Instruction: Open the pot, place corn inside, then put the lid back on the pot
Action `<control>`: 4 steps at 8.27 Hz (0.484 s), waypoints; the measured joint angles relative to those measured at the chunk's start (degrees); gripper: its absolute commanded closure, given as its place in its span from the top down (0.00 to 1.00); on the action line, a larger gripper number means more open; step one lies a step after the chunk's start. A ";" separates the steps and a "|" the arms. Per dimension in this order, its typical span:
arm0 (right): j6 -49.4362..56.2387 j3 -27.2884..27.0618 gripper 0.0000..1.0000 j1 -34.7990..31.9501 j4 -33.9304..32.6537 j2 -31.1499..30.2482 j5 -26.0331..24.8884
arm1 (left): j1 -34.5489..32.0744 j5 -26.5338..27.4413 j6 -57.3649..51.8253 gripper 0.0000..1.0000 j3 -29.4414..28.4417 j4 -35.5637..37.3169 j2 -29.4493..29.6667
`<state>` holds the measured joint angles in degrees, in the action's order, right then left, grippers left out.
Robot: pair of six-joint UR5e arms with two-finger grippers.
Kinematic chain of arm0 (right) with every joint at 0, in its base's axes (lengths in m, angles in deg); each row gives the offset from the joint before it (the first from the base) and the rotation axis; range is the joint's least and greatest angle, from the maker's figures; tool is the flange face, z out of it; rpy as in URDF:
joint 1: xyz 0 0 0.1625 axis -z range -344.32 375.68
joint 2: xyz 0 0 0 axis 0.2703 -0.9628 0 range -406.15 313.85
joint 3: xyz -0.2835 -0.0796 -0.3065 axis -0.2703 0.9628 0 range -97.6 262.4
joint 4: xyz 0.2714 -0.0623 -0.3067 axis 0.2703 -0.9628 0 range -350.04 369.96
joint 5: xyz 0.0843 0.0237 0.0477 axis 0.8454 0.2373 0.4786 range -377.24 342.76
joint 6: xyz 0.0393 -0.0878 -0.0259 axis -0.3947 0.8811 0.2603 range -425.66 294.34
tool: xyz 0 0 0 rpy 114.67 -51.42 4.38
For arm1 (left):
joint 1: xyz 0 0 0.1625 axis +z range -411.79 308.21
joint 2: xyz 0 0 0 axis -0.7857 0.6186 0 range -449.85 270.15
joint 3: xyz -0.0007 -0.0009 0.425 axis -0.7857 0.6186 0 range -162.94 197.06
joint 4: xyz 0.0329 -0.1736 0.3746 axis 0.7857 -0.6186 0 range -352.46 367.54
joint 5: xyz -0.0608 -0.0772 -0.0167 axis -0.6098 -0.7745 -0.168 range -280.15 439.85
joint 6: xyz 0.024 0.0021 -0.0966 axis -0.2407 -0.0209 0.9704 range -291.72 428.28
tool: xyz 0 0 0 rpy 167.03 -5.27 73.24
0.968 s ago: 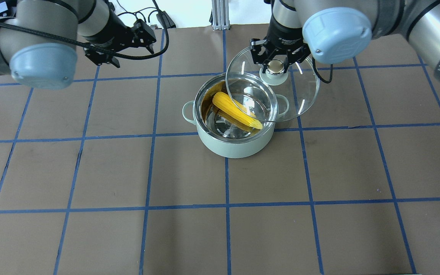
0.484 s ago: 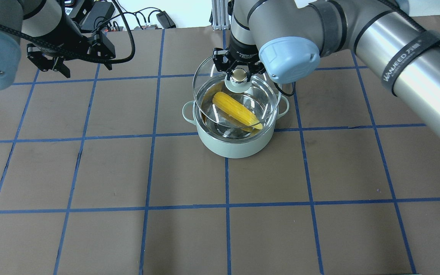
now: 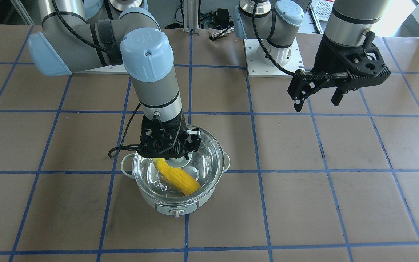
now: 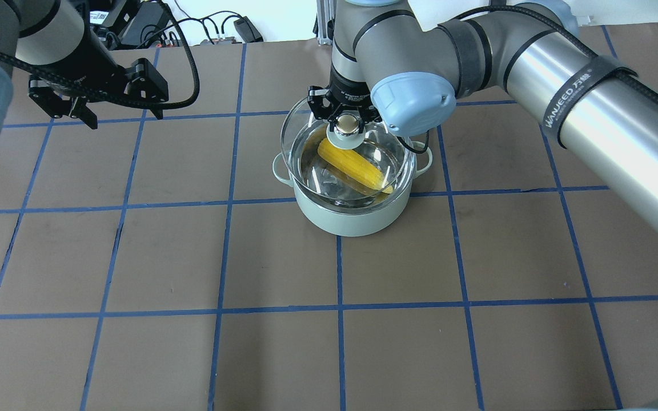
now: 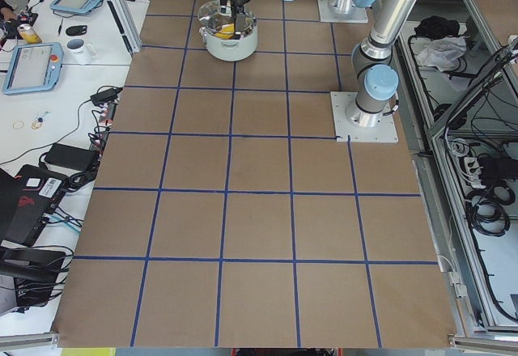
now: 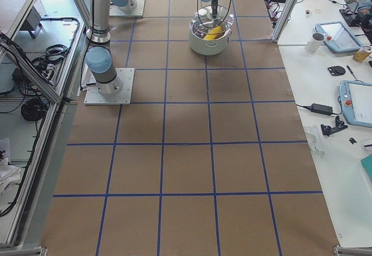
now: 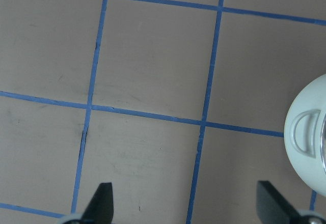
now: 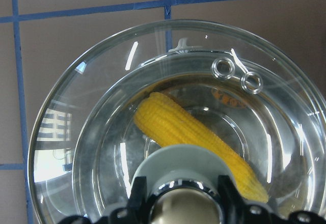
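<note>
The pale mint-green pot (image 4: 352, 220) stands mid-table, also in the front view (image 3: 147, 198). The yellow corn (image 4: 354, 166) lies slanted inside it, seen through glass in the right wrist view (image 8: 193, 132). My right gripper (image 4: 347, 121) is shut on the beige-gold knob of the clear glass lid (image 4: 306, 123). It holds the lid (image 3: 206, 149) close over the pot's mouth, shifted a little to the far side. I cannot tell whether the lid touches the rim. My left gripper (image 4: 121, 116) is open and empty, high over the far left of the table (image 3: 315, 104).
The table is brown paper with a blue tape grid. The left wrist view shows its open fingers (image 7: 102, 201) over bare table, with the pot's loop handle (image 7: 305, 140) at the right edge. Cables and a metal post (image 4: 326, 23) sit at the far edge.
My right gripper has carried the lid leftward and down, from beside the pot to over its mouth. My left arm has drawn back to the far left.
</note>
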<state>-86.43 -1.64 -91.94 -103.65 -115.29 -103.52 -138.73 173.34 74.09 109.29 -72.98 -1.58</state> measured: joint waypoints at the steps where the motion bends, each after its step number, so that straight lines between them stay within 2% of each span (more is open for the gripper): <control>1: 0.26 -0.02 0.14 -0.01 -0.06 0.36 -0.01 | -0.47 -0.57 -0.07 1.00 0.04 -0.36 0.26; 4: 0.55 0.01 0.14 0.10 -0.12 0.99 -0.15 | -1.51 -4.41 -0.29 1.00 0.20 -0.71 0.53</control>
<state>-85.88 -1.63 -91.85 -103.76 -114.30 -103.67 -140.24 168.93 73.80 109.49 -73.69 -1.04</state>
